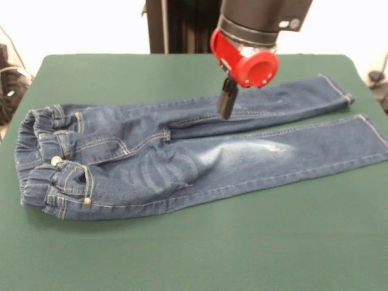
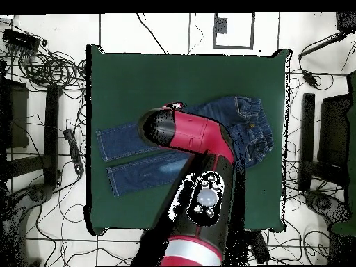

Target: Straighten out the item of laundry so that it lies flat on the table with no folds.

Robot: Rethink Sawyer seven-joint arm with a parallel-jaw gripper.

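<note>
Jeans (image 1: pixel 182 160) lie lengthwise across mid table (image 1: pixel 182 254), front side up. Waistband toward the left edge in front view, cuffs reaching toward the right edge. Both legs stretched out roughly parallel, with a gap between them; slight wrinkles around crotch and waistband, which is bunched. Gripper (image 1: pixel 227 103) hangs from the red/black arm (image 2: pixel 198 139), tip well above the upper leg near the thigh. Fingers look together, nothing clamped. Overhead view: arm covers the jeans' middle.
</note>
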